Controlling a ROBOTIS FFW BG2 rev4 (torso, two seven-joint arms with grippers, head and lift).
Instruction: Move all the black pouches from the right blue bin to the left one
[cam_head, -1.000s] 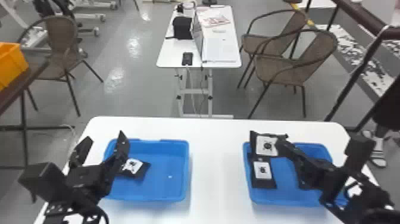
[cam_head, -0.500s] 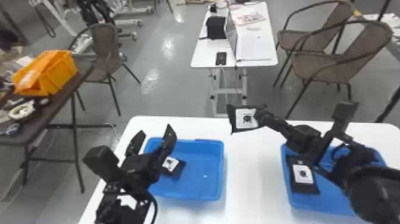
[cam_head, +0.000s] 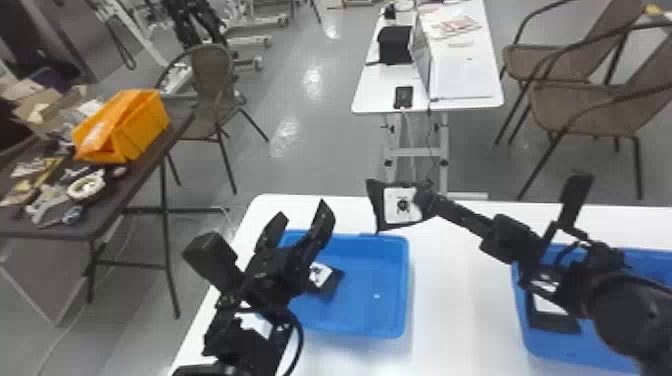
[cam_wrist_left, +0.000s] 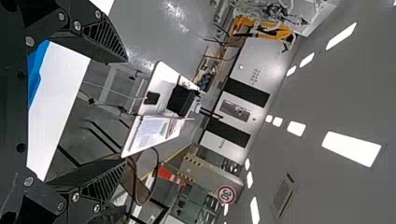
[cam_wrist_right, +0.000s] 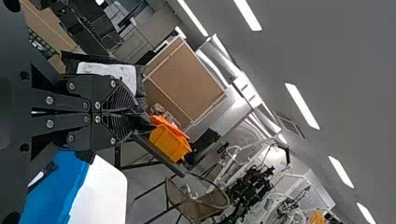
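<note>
Right pincer (cam_head: 428, 200) grips one black pouch (cam_head: 378, 207); left pincer (cam_head: 303, 212) open; one more pouch (cam_head: 331, 281) in left bin (cam_head: 367, 312).

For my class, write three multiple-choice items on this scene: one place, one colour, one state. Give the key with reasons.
1. Where is the orange box?
A) on a chair
B) on the dark side table
C) on the floor

2. What colour is the left bin?
A) green
B) white
C) blue

3. How is the right end effector?
A) shut on a pouch
B) wide open
C) shut, empty

Key:
1 B: it rests on that tabletop.
2 C: its walls and floor are blue.
3 A: its fingers pinch the pouch.
</note>
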